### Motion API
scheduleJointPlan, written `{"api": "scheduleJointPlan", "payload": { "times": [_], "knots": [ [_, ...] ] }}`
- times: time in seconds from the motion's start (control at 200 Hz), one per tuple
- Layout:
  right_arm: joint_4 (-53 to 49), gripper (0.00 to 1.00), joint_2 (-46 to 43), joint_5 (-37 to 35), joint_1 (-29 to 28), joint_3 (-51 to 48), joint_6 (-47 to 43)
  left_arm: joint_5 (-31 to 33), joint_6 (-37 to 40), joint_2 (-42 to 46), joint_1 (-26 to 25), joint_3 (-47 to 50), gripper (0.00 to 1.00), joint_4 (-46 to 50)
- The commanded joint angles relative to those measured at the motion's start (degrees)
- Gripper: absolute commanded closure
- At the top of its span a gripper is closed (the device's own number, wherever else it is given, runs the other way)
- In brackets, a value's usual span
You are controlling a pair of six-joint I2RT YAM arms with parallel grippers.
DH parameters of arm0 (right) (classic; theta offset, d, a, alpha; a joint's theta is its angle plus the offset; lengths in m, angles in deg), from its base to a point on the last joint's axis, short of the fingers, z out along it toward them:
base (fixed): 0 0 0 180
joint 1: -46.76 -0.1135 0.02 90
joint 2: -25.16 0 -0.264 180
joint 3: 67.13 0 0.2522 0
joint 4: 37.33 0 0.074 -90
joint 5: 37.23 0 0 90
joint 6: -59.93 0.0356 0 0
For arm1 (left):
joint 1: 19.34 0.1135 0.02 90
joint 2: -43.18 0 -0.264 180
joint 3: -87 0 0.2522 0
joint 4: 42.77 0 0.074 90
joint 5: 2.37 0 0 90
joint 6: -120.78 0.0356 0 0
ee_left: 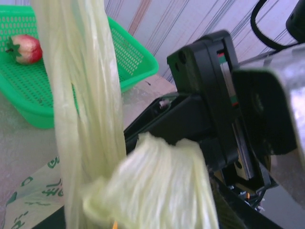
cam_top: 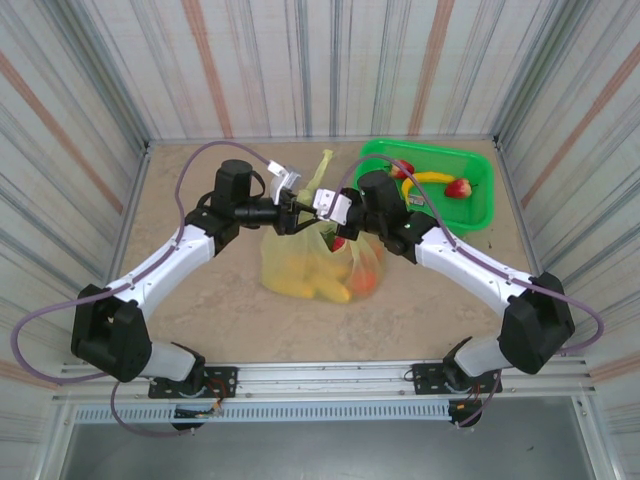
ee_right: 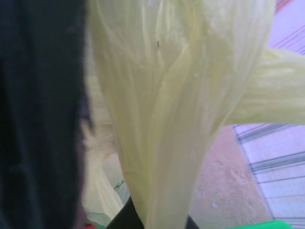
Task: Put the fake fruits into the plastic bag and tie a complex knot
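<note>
The plastic bag sits mid-table with yellow bananas, an orange piece and a red one inside. Its yellow-green handles rise to the two grippers, which meet just above it. One strand stands up behind them. My right gripper is shut on a handle strand that runs down into its jaws. A bunched, blurred handle end lies in front of my left gripper, whose fingers are hidden. The strands cross and bunch; whether that is a knot I cannot tell.
A bright green slotted basket stands at the back right, holding a strawberry, a banana and another red fruit. The strawberry and basket also show past the handles. Striped walls close in the table.
</note>
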Motion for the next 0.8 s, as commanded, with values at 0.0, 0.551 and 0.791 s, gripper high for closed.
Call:
{"api": "scheduleJointPlan", "payload": {
  "times": [0.0, 0.551, 0.791],
  "knots": [
    [0.1, 1.00, 1.0, 1.5, -0.7, 2.2, 0.6, -1.2, -0.3, 0.3, -0.2, -0.5, 0.49, -2.4],
    [1.4, 1.00, 1.3, 3.4, -1.3, 1.2, 2.2, -1.3, -1.6, 1.4, -0.2, 2.1, 0.74, -8.0],
    [1.5, 1.00, 0.9, 2.9, -1.3, 0.9, 2.2, -2.3, -0.4, 2.1, -0.1, 3.4, 0.99, -10.1]
  ]
}}
